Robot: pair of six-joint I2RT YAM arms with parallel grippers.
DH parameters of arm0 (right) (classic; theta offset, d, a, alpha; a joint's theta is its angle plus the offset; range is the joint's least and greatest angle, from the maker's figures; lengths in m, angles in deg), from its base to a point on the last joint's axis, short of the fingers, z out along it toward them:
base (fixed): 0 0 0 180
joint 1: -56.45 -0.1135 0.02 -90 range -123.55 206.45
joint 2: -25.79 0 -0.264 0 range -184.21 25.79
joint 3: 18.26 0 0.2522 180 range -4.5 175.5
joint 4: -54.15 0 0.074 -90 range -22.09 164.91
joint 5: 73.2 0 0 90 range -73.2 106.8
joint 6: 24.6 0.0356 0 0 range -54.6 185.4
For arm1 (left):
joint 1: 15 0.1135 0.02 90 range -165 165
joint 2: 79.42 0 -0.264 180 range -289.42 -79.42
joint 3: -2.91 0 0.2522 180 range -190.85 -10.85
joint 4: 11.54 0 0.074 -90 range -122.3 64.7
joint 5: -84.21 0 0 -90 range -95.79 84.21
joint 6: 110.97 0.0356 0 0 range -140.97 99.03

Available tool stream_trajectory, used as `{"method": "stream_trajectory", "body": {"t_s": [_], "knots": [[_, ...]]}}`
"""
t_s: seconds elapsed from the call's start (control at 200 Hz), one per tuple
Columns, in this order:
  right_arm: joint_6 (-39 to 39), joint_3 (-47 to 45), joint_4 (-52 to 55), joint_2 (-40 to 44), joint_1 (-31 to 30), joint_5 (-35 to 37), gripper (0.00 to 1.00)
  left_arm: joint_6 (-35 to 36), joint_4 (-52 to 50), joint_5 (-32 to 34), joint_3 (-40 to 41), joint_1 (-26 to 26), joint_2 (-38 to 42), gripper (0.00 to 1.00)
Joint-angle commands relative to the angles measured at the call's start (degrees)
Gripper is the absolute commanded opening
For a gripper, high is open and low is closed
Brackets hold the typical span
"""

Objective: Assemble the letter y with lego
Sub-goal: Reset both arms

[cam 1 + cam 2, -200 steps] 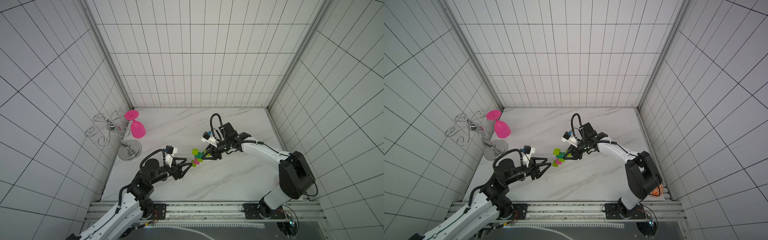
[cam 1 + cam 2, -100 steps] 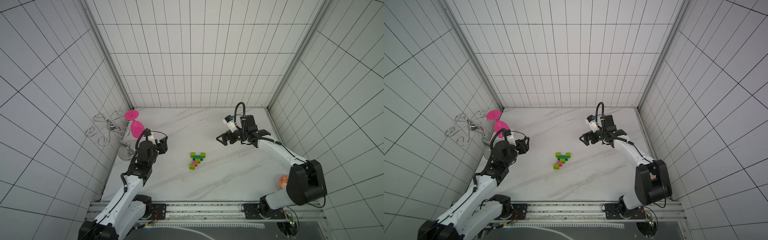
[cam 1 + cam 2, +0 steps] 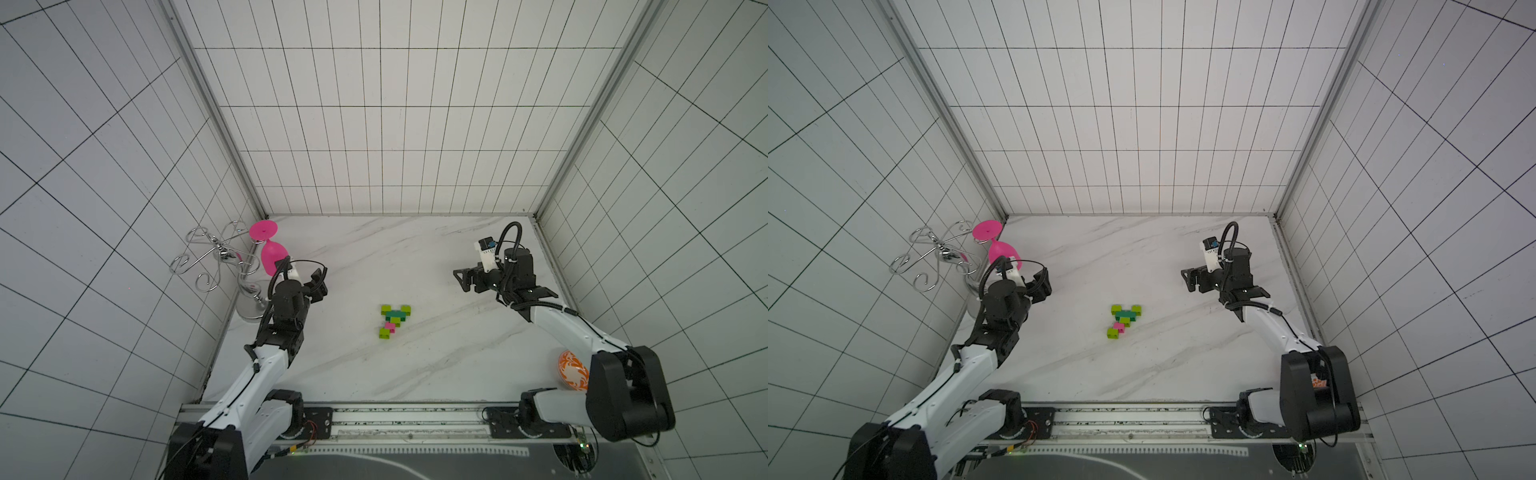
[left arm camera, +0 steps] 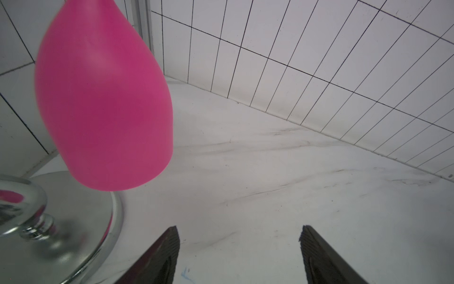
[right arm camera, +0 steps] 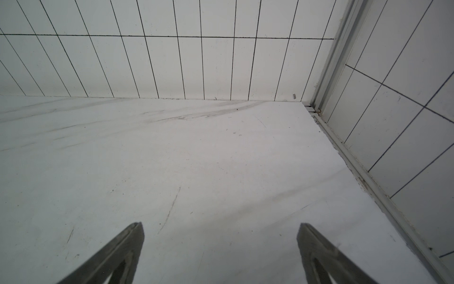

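**Letter y (image 3: 392, 320) lies flat mid-table, both grippers spread and well away from it**

The white marbled table (image 3: 415, 374) fills the floor of a tiled booth. In both top views the brick figure sits near its middle, touched by nothing.

The left arm reaches up along the table's left edge. The left gripper (image 3: 319, 282) hangs near the rack, well apart from the bricks. In the left wrist view its dark fingers (image 4: 169, 246) stand wide with only bare table between them.

The right arm bends in from the right side. The right gripper (image 3: 461, 280) points toward the back wall, also well clear of the figure. In the right wrist view its fingers (image 5: 132, 241) are likewise spread, with nothing between them.

A chrome wire rack (image 3: 216, 253) stands at the left edge on a round base. A pink goblet (image 3: 272, 257) hangs from it mouth down, just beside the left gripper. An orange patterned ball (image 3: 572, 370) shows by the right arm's shoulder, near the right wall.

The figure has two lime tips (image 3: 386, 308) at its far end, joined by a dark green crossbar (image 3: 395, 314). From there a middle lime brick (image 3: 397, 321), a pink brick (image 3: 390, 326) and an end lime brick (image 3: 384, 333) step toward the front left as the stem.
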Motion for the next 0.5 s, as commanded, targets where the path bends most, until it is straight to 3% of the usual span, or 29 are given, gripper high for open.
{"method": "stream_trajectory", "body": {"t_s": [0.0,0.495], "knots": [[0.47,5.57,2.54,-2.00,0.43,-2.77,0.20,0.74,0.55,0.00,-1.25,-0.25,-0.02,0.63],[-0.46,10.05,6.43,-9.21,0.58,-5.78,0.24,1.31,1.88,-0.46,-0.57,-0.25,0.23,0.63]]}}
